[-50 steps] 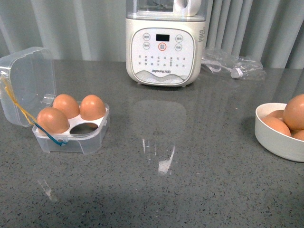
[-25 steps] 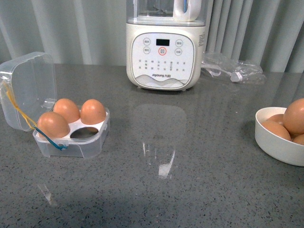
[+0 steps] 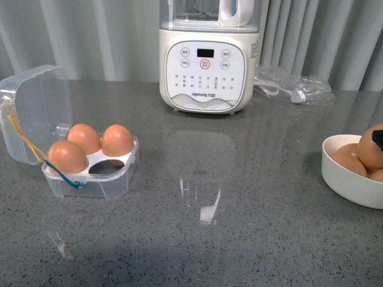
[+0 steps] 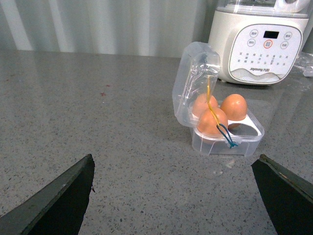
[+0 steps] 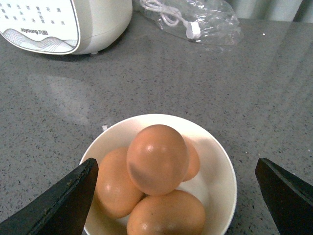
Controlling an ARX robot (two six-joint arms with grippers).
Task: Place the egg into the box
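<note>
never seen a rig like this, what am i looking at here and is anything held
A two-armed robot at a grey table. One picture looks forward from its body; the other two come from wrist cameras, where the dark wedges are gripper fingers. The left gripper, open, faces a clear egg box with three eggs and one free slot. The right gripper, open, points at a white bowl of brown eggs. A kitchen machine stands behind. Nothing is held.

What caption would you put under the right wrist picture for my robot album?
Right gripper open, facing a white bowl of brown eggs, white appliance and plastic bag beyond.
</note>
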